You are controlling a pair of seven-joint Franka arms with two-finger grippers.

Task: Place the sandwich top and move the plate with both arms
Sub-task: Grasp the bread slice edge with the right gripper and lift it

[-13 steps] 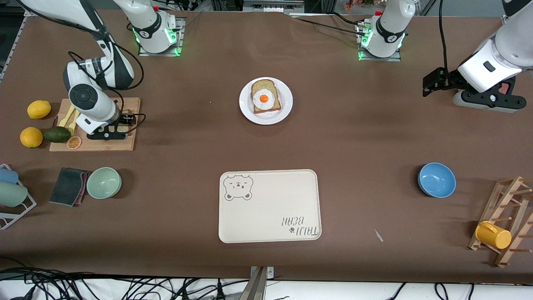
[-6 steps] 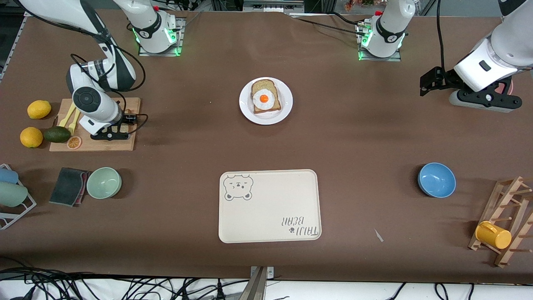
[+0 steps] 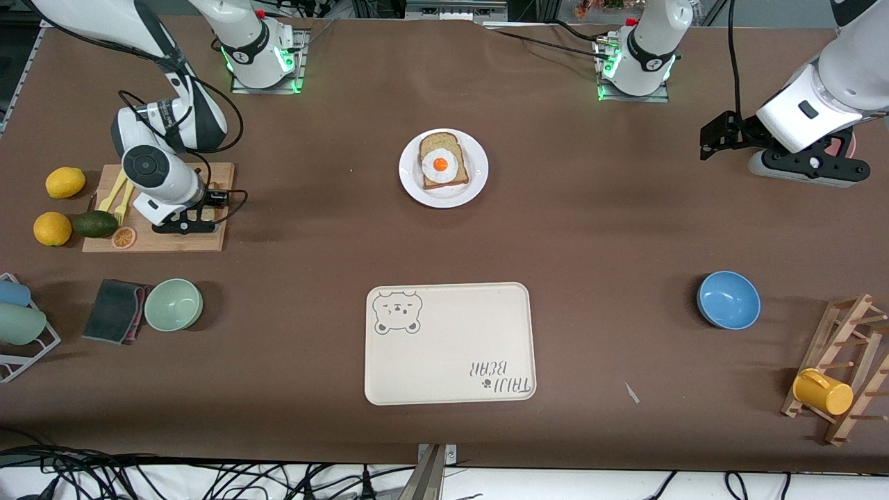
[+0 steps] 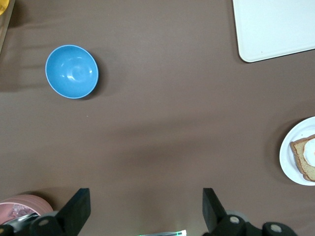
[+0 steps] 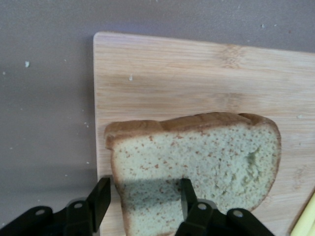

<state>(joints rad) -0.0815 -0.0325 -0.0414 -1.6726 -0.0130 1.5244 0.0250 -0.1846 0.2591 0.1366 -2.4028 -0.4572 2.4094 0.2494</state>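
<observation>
Bamboo board (image 5: 197, 83) carries the sandwich top (image 5: 197, 162); the right gripper (image 5: 142, 196) straddles its crusted edge, unclenched, and should close squarely. The left gripper (image 4: 145, 209) waits, released

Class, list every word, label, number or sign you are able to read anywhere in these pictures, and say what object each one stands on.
"TAIJI BEAR", with a paw mark beside it, on the cream tray, upside down in the front view; the last letters of the first word are uncertain.
A bear face drawing, no words, in another corner of that tray.
Nothing else readable shows: the plate, bowls and cutting board bear no text.
</observation>
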